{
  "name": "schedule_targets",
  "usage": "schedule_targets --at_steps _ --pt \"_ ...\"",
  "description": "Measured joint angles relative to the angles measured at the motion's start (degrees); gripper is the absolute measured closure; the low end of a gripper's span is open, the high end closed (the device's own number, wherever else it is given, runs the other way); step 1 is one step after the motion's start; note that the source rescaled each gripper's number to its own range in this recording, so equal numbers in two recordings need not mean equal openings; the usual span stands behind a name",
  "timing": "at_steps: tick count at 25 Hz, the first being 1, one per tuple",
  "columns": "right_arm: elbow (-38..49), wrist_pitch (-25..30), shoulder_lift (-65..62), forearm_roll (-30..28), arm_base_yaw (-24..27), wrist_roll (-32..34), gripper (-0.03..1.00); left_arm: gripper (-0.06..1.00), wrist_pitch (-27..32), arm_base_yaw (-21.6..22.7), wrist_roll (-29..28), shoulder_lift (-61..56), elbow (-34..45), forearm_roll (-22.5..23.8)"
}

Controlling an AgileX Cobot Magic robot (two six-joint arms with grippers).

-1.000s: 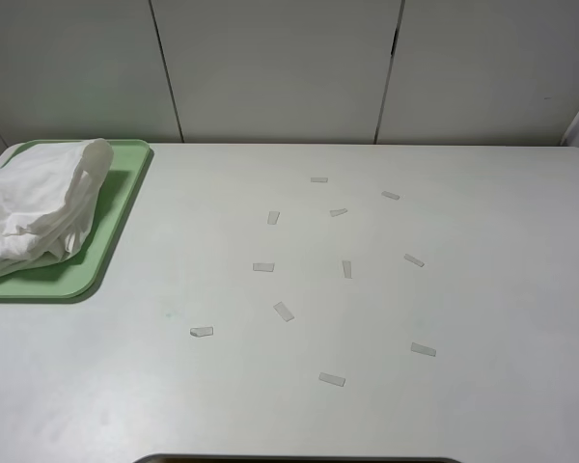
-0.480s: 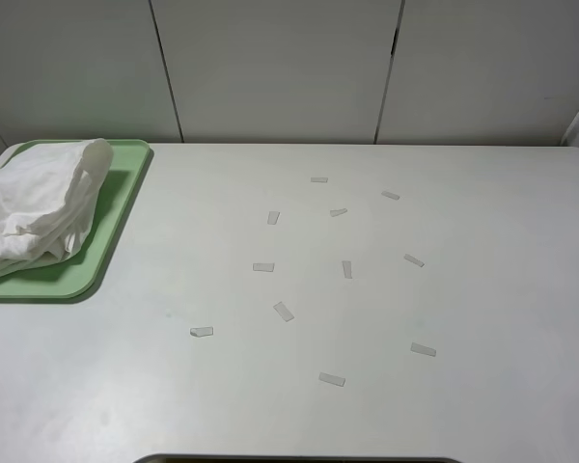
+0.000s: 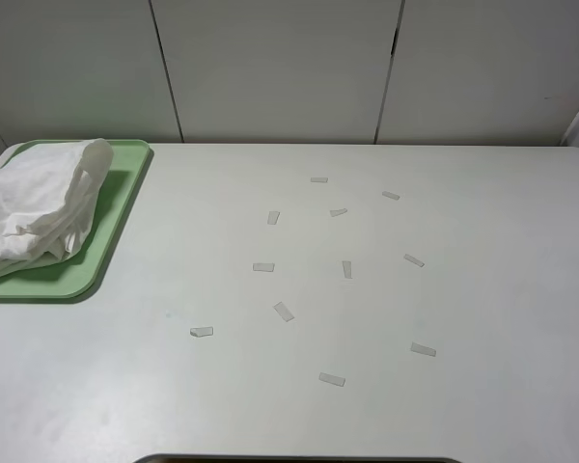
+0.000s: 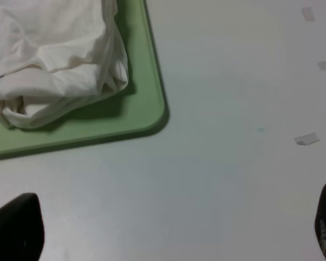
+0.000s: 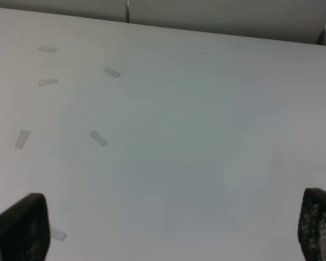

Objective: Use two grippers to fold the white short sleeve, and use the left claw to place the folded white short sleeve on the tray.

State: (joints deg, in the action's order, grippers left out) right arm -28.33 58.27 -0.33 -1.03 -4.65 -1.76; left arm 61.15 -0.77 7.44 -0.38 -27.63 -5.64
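The white short sleeve point(image 3: 37, 207) lies bunched and folded on the pale green tray point(image 3: 116, 217) at the table's far left. The left wrist view shows the same shirt point(image 4: 54, 54) on the tray point(image 4: 144, 81), with the tray's rounded corner toward the camera. My left gripper point(image 4: 168, 228) hovers open over bare table, apart from the tray, with only its two black fingertips point(image 4: 16, 225) showing. My right gripper point(image 5: 168, 228) is open above the right part of the table, holding nothing. Neither arm appears in the high view.
Several small pale tape strips point(image 3: 284, 311) are scattered over the middle of the white table point(image 3: 463, 289). A grey panelled wall point(image 3: 280, 68) runs behind the table. A dark edge point(image 3: 299, 459) shows at the front of the table.
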Motion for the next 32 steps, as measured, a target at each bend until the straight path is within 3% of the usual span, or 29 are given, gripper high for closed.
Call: schedule_targets --at_steps 32 --pt "0.0 0.0 0.0 0.0 0.0 0.0 -0.03 -0.06 0.0 0.0 0.0 0.0 0.0 0.0"
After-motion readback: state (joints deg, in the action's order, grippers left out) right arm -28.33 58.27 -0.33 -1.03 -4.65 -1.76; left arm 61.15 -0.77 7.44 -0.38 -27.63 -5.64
